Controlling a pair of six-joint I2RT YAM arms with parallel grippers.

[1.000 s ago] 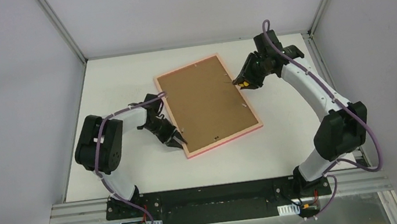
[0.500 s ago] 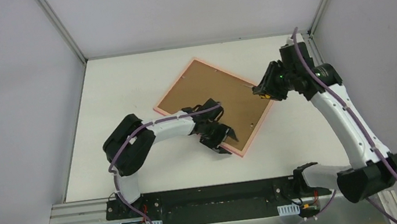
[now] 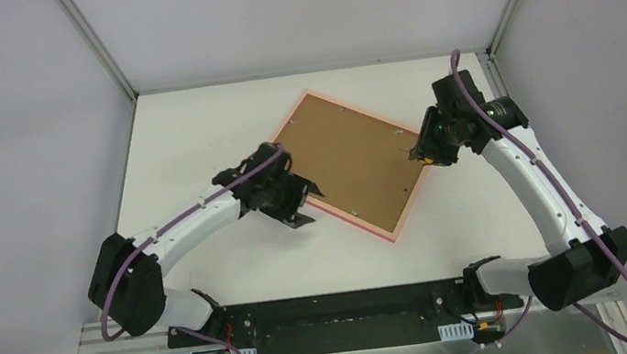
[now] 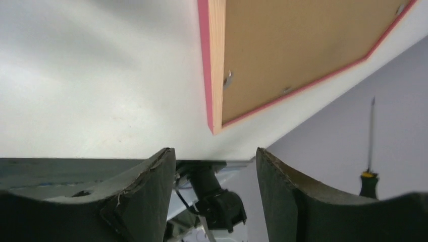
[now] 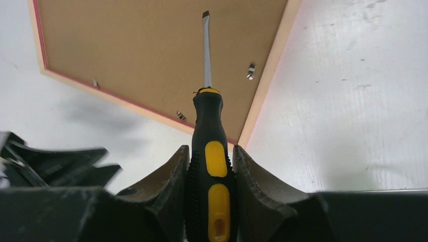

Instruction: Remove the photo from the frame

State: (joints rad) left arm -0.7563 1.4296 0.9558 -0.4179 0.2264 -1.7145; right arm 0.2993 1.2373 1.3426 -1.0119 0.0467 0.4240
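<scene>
Frame (image 3: 353, 157) back-up, lengthwise far-left to near-right

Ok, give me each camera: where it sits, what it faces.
Top external: above and behind the robot, looking down at table, both arms, face-down frame.
Left wrist: on the left gripper, open fingers below the frame's corner.
Right wrist: on the right gripper, along its screwdriver to the frame's back.
Shared: the frame's brown back.

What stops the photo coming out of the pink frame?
Small metal tabs on the frame pin its brown back board in, and the picture side faces down, hidden. The right gripper holds a screwdriver.
</scene>
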